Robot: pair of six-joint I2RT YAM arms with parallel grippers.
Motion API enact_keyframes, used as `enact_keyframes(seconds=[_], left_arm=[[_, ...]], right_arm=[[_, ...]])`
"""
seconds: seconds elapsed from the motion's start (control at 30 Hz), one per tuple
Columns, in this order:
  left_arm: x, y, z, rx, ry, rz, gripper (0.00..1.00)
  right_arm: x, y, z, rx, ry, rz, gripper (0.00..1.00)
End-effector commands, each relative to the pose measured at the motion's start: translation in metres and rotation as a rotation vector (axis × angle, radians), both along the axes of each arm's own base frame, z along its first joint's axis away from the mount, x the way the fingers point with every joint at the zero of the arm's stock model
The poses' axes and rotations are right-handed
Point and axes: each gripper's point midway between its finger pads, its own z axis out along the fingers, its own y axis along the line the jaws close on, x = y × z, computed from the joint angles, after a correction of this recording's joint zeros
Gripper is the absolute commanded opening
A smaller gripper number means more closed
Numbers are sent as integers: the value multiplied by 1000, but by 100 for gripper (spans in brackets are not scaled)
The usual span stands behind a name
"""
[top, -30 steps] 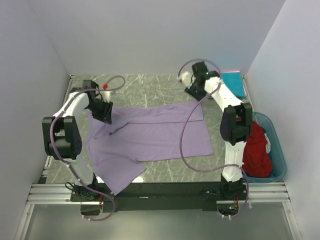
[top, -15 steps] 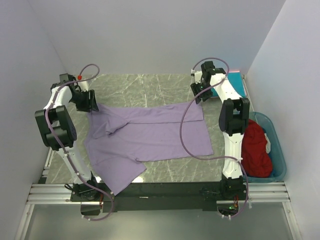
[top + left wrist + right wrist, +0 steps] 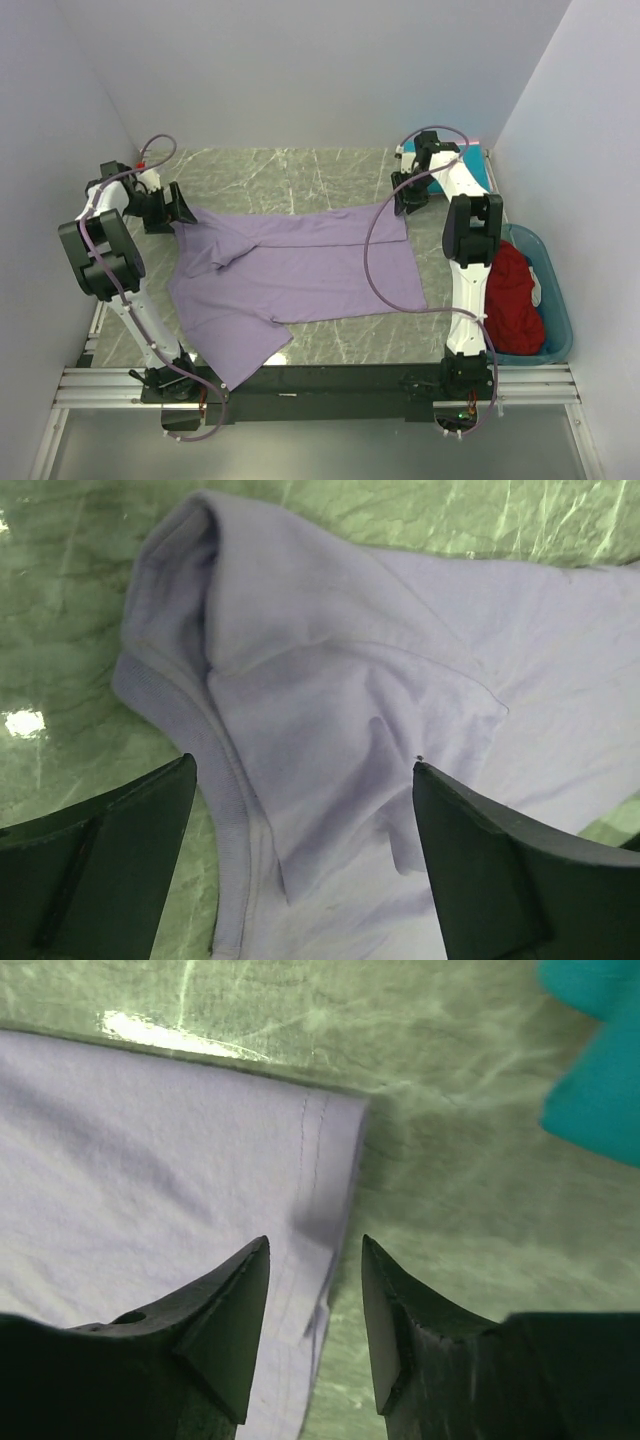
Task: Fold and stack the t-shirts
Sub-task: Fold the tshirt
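The large lavender t-shirt point(image 3: 300, 270) lies spread across the table, its near-left part hanging towards the front edge. My left gripper point(image 3: 185, 207) hovers over its far-left shoulder and sleeve point(image 3: 300, 670). That gripper point(image 3: 303, 763) is wide open with nothing in it. My right gripper point(image 3: 403, 197) is at the far-right hem corner point(image 3: 320, 1150). In the wrist view the right gripper point(image 3: 315, 1239) is open, its jaws straddling the hem edge without closing on it. A teal t-shirt point(image 3: 484, 176) point(image 3: 595, 1090) lies at the back right. The dark red t-shirt point(image 3: 515, 300) sits in the bin.
A translucent teal plastic bin point(image 3: 556, 300) stands at the right, beside the right arm. White walls close in the left, back and right sides. A metal rail point(image 3: 320, 385) runs along the front edge with both arm bases.
My left gripper let go of the lavender shirt's shoulder, opened wide and moved left. My right arm moved down to the far-right hem corner.
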Motion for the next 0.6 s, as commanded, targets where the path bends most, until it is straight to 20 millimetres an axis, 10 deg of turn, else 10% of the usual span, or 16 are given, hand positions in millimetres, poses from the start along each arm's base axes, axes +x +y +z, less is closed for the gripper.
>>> enact_keyframes(seconds=[0.0,0.57], left_arm=[[3,-7,6,-89,-35,-6,96],[4,-6,8,-89,-50,15,98]], right_arm=[[5,13,-4,66,10,-15,49],[24,8,12,47,-71,-25,39]])
